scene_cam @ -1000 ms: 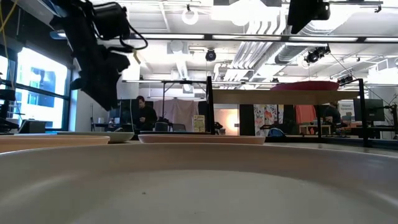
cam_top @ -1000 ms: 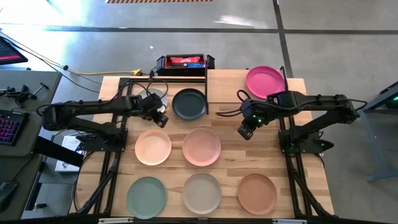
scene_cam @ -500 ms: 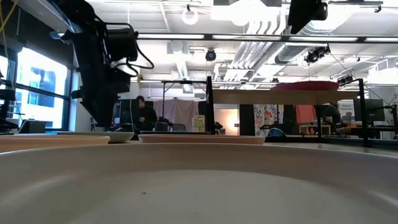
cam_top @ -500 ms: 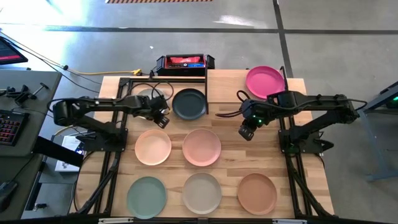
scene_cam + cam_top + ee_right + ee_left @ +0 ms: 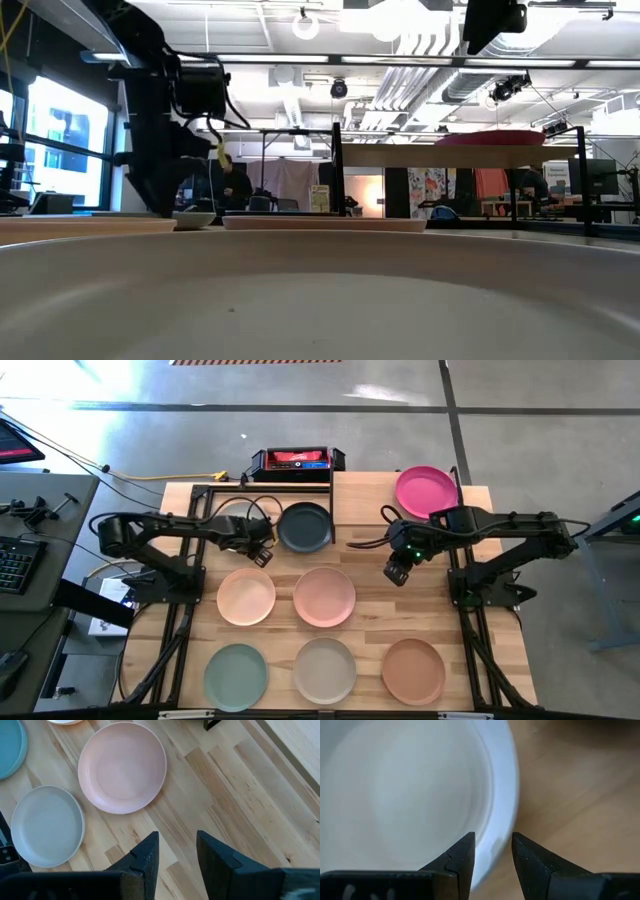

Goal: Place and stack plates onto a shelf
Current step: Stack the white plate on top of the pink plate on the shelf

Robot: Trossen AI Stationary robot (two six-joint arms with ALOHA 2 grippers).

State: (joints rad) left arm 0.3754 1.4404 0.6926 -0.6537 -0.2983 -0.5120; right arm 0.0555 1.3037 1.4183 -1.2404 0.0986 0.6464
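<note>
The white-grey plate (image 5: 395,795) lies flat on the wooden table at the far left, mostly under my left arm in the high view (image 5: 238,512). My left gripper (image 5: 493,850) is open and low over its rim, pointing steeply down. One finger is over the plate's hollow and the other is over the wood outside. The charcoal plate (image 5: 304,527) lies beside it. The magenta plate (image 5: 426,490) rests on the raised shelf (image 5: 470,156). My right gripper (image 5: 397,572) hangs open, high over bare wood, with nothing between its fingers (image 5: 175,852). My left gripper straddles the white-grey plate's rim (image 5: 496,827) from above with open fingers. I cannot tell whether either finger touches it. The plate lies flat on the table.
Peach (image 5: 246,597), pink (image 5: 324,596), sage green (image 5: 236,677), beige-grey (image 5: 324,669) and tan brown (image 5: 413,671) plates lie in two rows on the near half. A black-and-red box (image 5: 297,460) stands at the far edge. A black post (image 5: 338,170) stands between the charcoal plate and the shelf.
My left gripper has come down toward the white-grey plate and tipped to point more steeply down, staying open. The plates have not moved.
</note>
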